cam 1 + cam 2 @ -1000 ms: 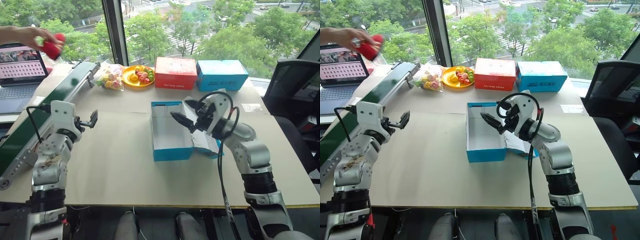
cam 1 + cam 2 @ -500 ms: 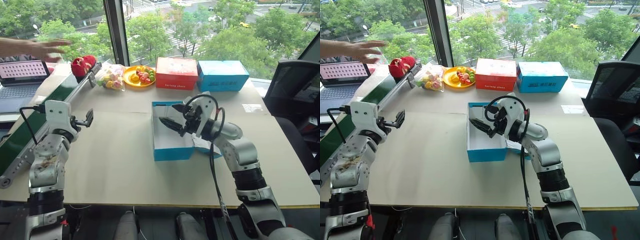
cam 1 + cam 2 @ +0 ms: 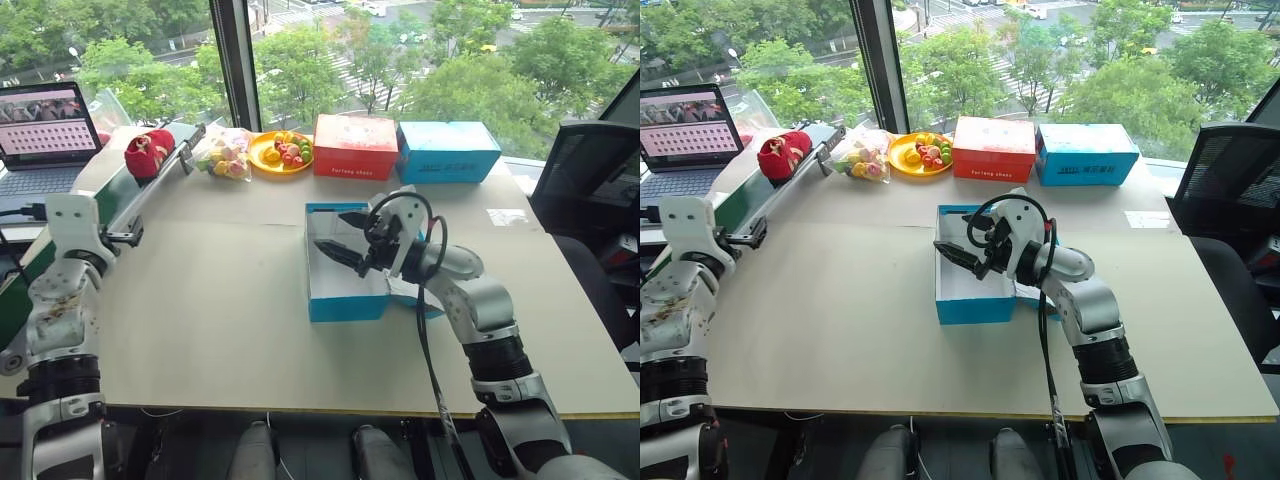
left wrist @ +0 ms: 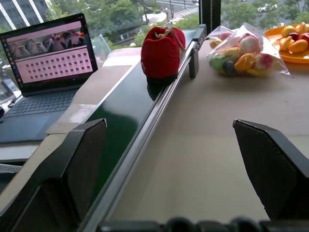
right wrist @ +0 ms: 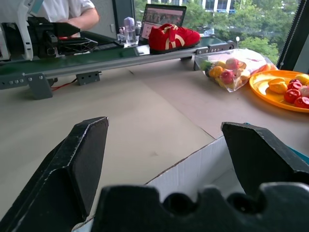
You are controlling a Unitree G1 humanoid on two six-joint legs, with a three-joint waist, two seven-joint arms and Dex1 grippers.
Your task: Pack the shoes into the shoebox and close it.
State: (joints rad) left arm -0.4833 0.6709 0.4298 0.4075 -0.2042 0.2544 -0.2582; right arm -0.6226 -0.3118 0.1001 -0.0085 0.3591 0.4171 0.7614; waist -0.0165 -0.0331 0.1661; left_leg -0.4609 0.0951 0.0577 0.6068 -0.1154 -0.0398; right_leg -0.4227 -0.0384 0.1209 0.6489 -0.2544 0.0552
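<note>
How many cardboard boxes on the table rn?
3. The open blue shoebox sits mid-table under the right end effector. The red box and the closed blue box stand side by side at the far edge by the window. None seem hidden.

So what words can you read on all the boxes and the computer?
Red box: a line of white print on its front side, looks like "Furlong shoes".
Plain blue box: dark print on its front side, too blurred to read.
Laptop: rows of small pink tiles on the screen, no letters legible.
Open shoebox: no writing visible.
</note>
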